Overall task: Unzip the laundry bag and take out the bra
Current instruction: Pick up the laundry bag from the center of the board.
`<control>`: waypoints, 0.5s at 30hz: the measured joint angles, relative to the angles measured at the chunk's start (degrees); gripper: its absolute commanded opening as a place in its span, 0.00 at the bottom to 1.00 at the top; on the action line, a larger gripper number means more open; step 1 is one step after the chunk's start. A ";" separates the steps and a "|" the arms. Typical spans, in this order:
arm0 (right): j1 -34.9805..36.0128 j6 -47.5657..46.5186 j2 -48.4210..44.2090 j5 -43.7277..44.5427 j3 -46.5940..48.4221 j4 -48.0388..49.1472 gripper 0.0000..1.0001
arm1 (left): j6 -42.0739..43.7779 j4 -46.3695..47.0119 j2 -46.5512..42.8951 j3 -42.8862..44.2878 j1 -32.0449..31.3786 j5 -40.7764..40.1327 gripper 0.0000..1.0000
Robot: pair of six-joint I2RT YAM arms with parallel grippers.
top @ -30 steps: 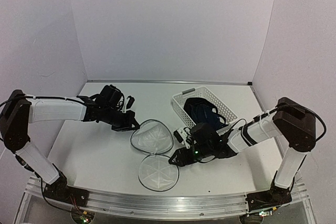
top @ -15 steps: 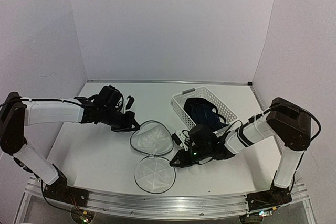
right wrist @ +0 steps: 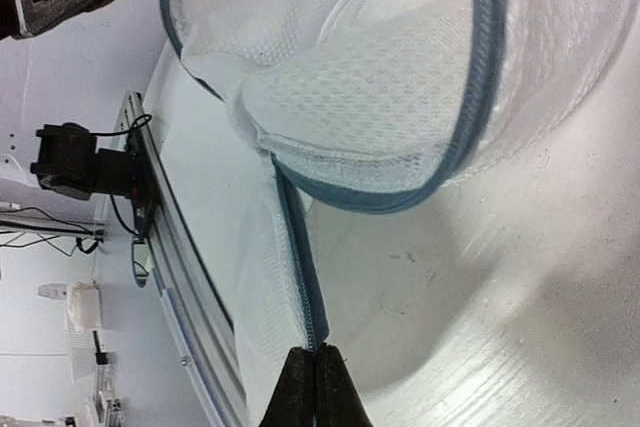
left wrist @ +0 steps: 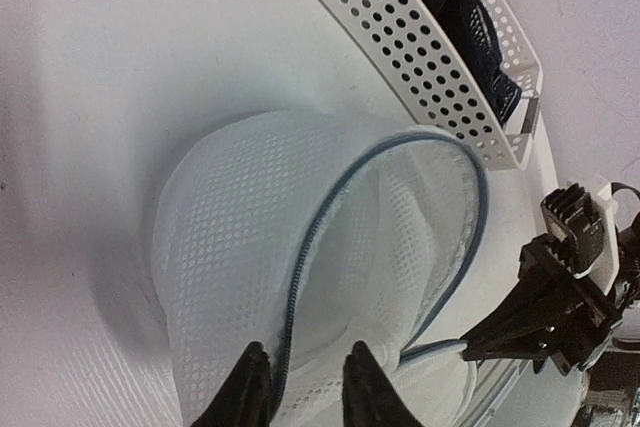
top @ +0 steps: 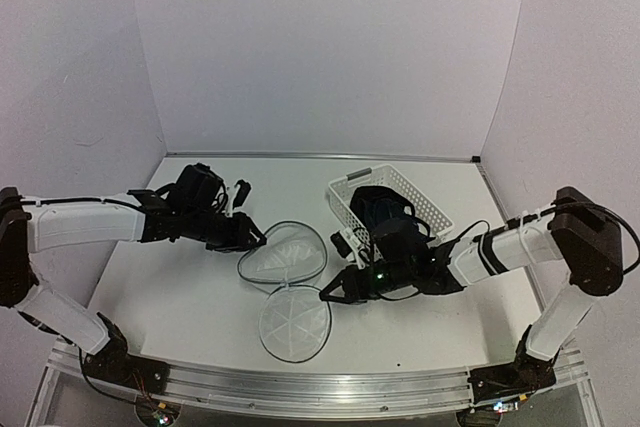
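**Opened laundry bag held between two pincers, bra in the basket beyond**

Nearest the arm bases, the round lid [top: 295,325] of the laundry bag [top: 285,255] is held up off the worktop [top: 180,287] at its far right edge, spoke seams upward. It is folded out from the bag's body and joins it at one short stretch of edge. Lid and body together form a figure-of-eight whose long axis runs from near to far, leaning slightly left at the far end.

The right pincer [top: 324,297] reaches in low from the right and meets the lid's far right edge. In the right wrist view its jaws are fully closed [right wrist: 318,379] on the blue-grey zip tape where that tape runs into the fingertips.

Just beyond the lid, the mesh body sits with its dark-rimmed mouth gaping upward. The wall is slumped, and the interior shows only white mesh.

The left pincer [top: 256,240] comes in from the left at the body's left rim. In the left wrist view its jaws [left wrist: 308,349] stand a little apart, straddling the rim cord and mesh without visibly pinching them.

Farther back and to the right stands the white perforated basket [top: 428,209], its long axis set diagonally. It is close to the bag's mouth but not touching it. The dark bra [top: 380,211] lies bunched inside the basket. The right forearm crosses in front of the basket's near corner, between basket and lid.
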 measured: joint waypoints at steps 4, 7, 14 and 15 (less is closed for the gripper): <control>-1.38 2.36 -1.03 -2.69 0.72 0.04 0.00 | 1.81 -0.13 -4.15 0.00 0.00 -2.43 0.53; -2.38 4.31 -1.22 -4.46 1.44 -0.02 0.00 | 3.37 -0.48 -9.31 -0.02 0.02 -4.81 0.62; -4.63 11.47 -1.22 -8.90 3.98 1.25 0.00 | 5.11 0.00 -19.65 -2.80 0.02 -5.62 0.72; -4.94 13.09 -1.20 -9.60 4.15 2.19 0.00 | 4.96 -0.02 -20.35 -3.76 0.02 -5.46 0.72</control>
